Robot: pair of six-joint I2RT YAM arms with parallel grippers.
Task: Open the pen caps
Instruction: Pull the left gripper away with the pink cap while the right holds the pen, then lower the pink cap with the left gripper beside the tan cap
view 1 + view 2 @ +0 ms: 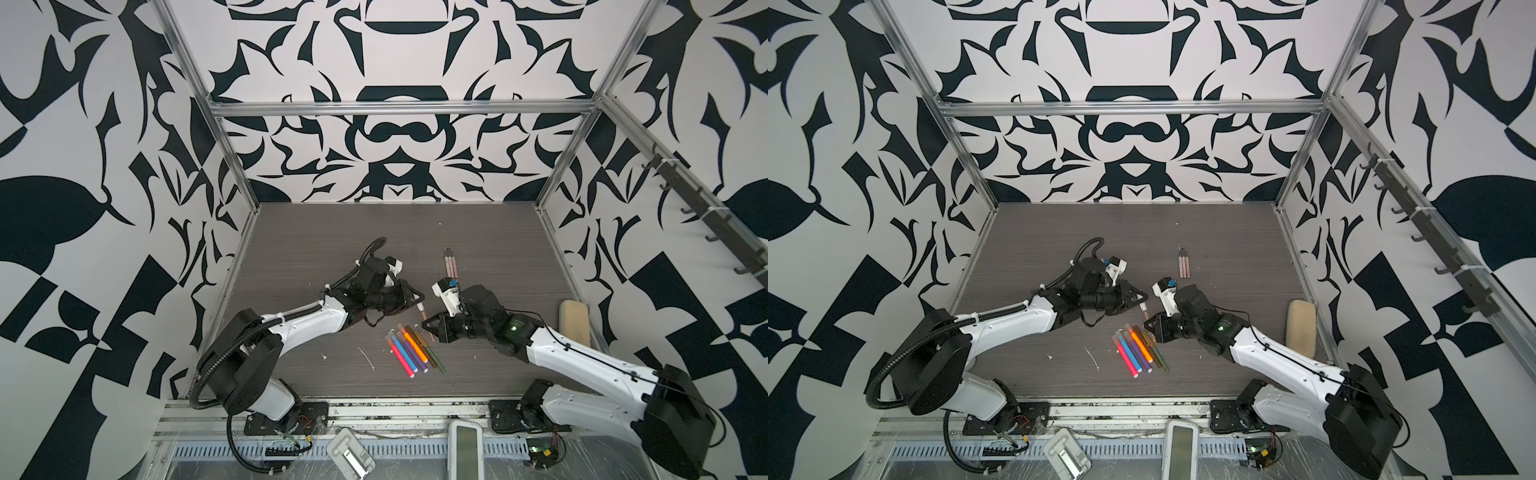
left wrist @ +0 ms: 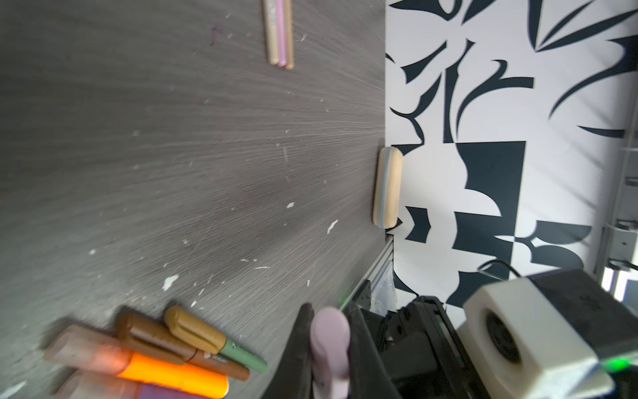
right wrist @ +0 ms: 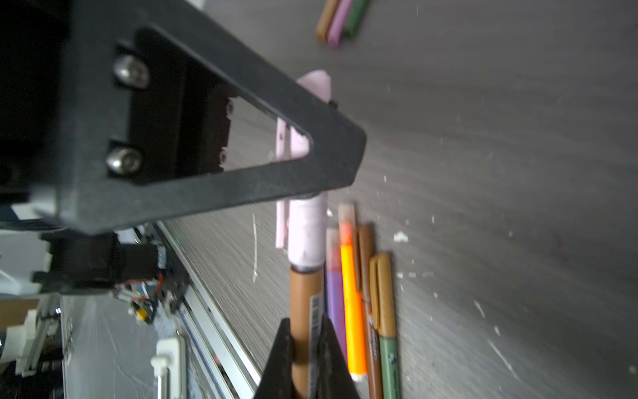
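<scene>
Holding one pen in the air between them just above the pile point(image 1: 415, 349) on the table point(image 1: 332, 249), the left gripper point(image 2: 329, 321) is clamped on the pink cap point(image 3: 307, 228) and the right gripper point(image 3: 304, 323) is closed tight around the brown barrel point(image 3: 303, 293). A pull off the pen's axis could jam or bend the cap. A weak hold could let the barrel slip and drop, scattering the pile.
</scene>
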